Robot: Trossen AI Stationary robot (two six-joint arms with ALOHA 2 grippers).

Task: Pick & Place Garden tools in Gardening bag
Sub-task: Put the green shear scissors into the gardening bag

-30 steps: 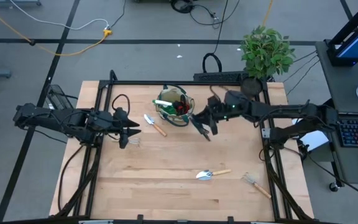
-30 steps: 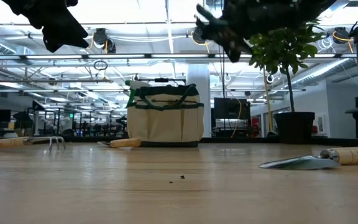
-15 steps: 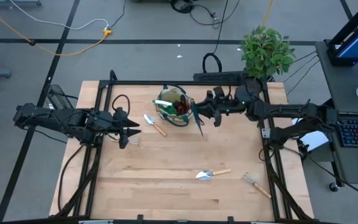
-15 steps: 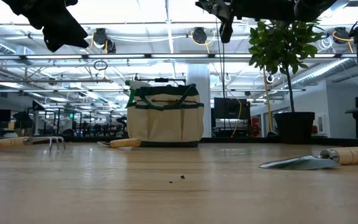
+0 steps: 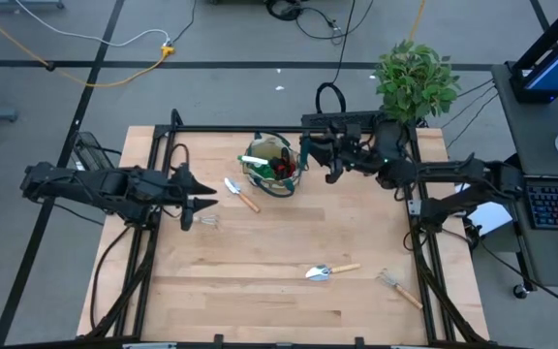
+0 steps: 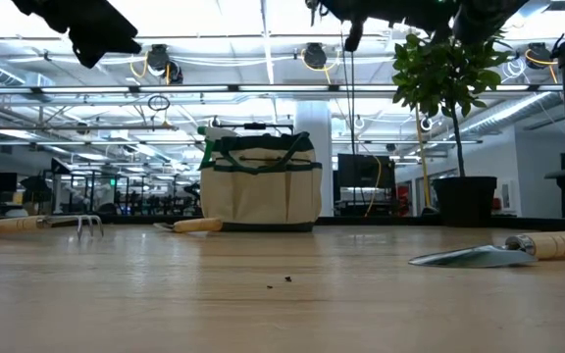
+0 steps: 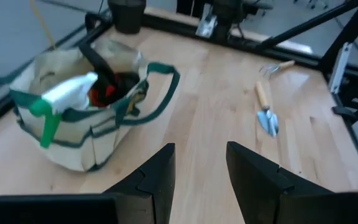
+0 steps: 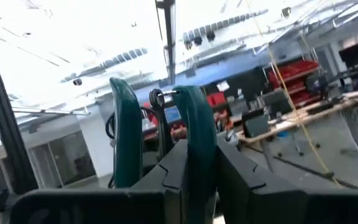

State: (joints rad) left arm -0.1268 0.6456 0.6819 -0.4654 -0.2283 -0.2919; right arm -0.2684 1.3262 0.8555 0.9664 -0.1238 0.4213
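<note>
1. My right pincer hangs above the surface at the 3 o'clock side of the round beige fabric gardening bag with green trim, clamped on green-handled pruning shears.
2. My left pincer waits at the 9 o'clock side, fingers narrowly parted, holding nothing.
3. A wooden-handled trowel lies just beside the bag; a second trowel and a small rake rest toward 5 o'clock.

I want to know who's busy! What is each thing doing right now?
Left gripper: open, empty.
Right gripper: shut on shears, up high.
Gardening bag: upright, tools inside.
Trowel by bag: lying flat.
Other trowel: lying flat.
Rake by left gripper: lying flat.
Other rake: lying flat.
</note>
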